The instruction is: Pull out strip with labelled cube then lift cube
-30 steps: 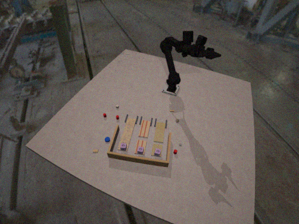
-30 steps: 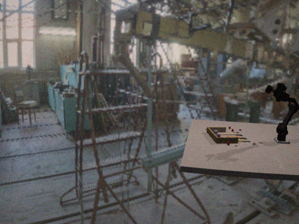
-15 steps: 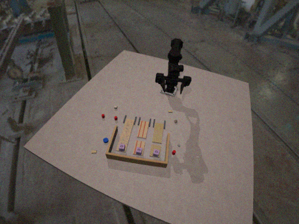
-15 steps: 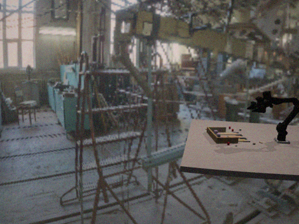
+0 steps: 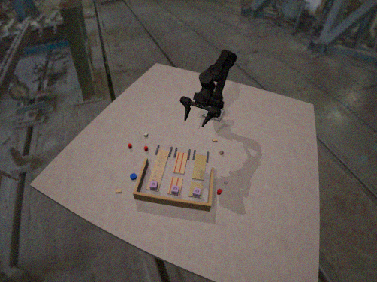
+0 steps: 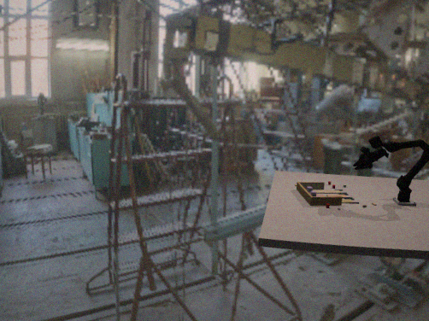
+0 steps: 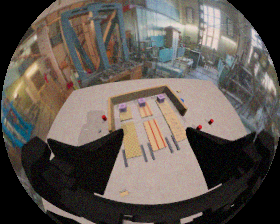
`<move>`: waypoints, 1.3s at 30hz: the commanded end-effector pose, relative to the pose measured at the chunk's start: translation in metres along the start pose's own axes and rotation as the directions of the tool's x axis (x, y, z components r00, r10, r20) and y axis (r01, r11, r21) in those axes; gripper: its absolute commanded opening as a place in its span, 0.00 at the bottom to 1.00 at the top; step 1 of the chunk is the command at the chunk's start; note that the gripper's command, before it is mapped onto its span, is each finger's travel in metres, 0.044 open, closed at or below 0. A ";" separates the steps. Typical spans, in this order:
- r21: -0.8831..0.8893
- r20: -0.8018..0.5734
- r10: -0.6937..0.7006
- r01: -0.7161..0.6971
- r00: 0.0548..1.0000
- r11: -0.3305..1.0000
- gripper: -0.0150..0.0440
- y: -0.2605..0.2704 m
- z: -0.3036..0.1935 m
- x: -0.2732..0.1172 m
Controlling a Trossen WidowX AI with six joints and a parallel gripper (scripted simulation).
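The long plain tan strip [image 5: 160, 165] [image 7: 170, 120] runs unbroken to a purple cube [image 5: 153, 185] [image 7: 160, 98] on its far end. The red-striped strip [image 5: 180, 163] [image 7: 154, 135] has a gap before its short far piece, which bears another purple cube [image 5: 175, 190] [image 7: 141, 102]. The yellowish speckled strip [image 5: 199, 167] [image 7: 131, 140] is likewise parted from its far piece, under a third purple cube [image 5: 197, 193] [image 7: 123, 107]. The cubes' marks are too small to read. My gripper [image 5: 194, 123] [image 7: 155, 131] is open and empty, high above the table, on the strips' near-end side.
A wooden wall [image 5: 173, 201] [image 7: 109, 114] encloses the cubes on three sides and is open toward the arm. Short dark rails [image 5: 175, 152] [image 7: 144, 153] flank the near strip ends. Small red pieces, a blue disc [image 5: 133, 176] and other bits lie around on the table [image 5: 270, 168].
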State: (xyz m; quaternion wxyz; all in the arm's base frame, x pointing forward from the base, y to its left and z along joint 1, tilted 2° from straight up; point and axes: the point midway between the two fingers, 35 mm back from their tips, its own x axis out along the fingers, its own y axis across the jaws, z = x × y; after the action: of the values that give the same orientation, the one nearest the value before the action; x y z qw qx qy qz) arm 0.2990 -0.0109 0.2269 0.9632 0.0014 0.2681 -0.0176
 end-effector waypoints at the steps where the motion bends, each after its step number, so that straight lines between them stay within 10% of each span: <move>1: 0.011 -0.010 -0.016 0.017 1.000 1.000 0.93 -0.004 -0.003 0.001; 14: 0.011 -0.010 -0.016 0.017 1.000 1.000 0.93 -0.004 -0.003 0.001; 29: -0.175 -0.498 -0.068 -0.023 0.865 0.984 0.26 -0.054 0.014 0.081; 39: -0.182 -0.782 -0.024 -0.192 0.623 0.964 0.25 -0.103 -0.019 0.142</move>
State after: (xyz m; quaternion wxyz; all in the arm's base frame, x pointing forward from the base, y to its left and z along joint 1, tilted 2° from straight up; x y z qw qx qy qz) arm 0.3972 -0.0968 0.1629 0.7891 -0.0985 0.6055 0.0311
